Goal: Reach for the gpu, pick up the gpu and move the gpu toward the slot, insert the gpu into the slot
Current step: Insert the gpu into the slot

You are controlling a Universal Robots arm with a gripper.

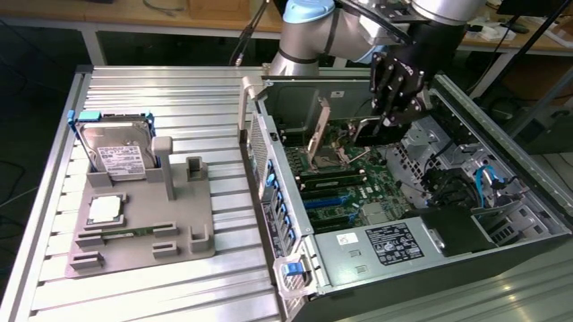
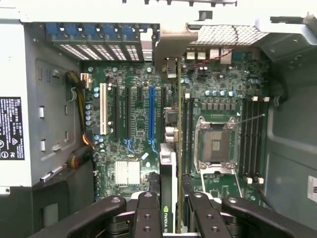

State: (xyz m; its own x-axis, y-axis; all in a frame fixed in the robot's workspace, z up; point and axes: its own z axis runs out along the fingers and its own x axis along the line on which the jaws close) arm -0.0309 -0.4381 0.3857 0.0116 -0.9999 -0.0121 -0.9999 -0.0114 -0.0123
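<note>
The black claw (image 2: 171,210) on the arm sat inside the open grey computer case (image 1: 501,261), its two dark fingers (image 2: 146,213) closed partway onto the gpu (image 2: 168,183), a thin, flat, dark circuit card with a silvery metal end bracket (image 2: 173,37). From where I stood, the card hung edge-down over the green motherboard (image 2: 124,148), between the square silver processor socket (image 2: 215,144) and the long blue plastic slot (image 2: 152,111). It was near the slot but, as far as I could judge, not seated in it.

It looked like a light, stiff thing but a fragile one, with a bare board, small parts and a contact edge that would not forgive scraping. The hold was on the flat faces at the end away from the bracket, which seemed right to me, since it left the connector edge free. Gripped so narrowly, it might pivot if it met the slot crooked.

Beside the case, on the ribbed metal surface (image 1: 179,282), a boxy silver hard drive (image 1: 121,157) stood in a grey fixture (image 1: 143,235).
</note>
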